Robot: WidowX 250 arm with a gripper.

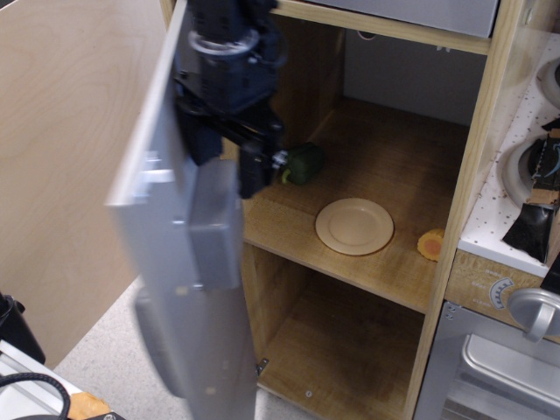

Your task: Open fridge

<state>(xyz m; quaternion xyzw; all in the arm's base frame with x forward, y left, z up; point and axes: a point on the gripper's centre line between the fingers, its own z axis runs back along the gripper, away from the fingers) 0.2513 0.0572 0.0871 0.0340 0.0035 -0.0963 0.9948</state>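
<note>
The fridge (477, 166) has a light wood frame, and its silver-grey door (188, 297) stands swung far out to the left. I see the door's inner face and edge; the handle and buttons are turned away from me. My black gripper (226, 162) hangs at the door's inner side near its top, in front of the left wall of the fridge. Its two fingers (254, 175) are spread with wood showing between them, holding nothing. The left finger is right against the door.
On the middle shelf lie a tan plate (354, 226), a green pepper (304, 163) and an orange piece (430, 245). The oven door (490, 367) with its round knob (535, 311) is at the lower right. A plywood panel (70, 175) stands to the left.
</note>
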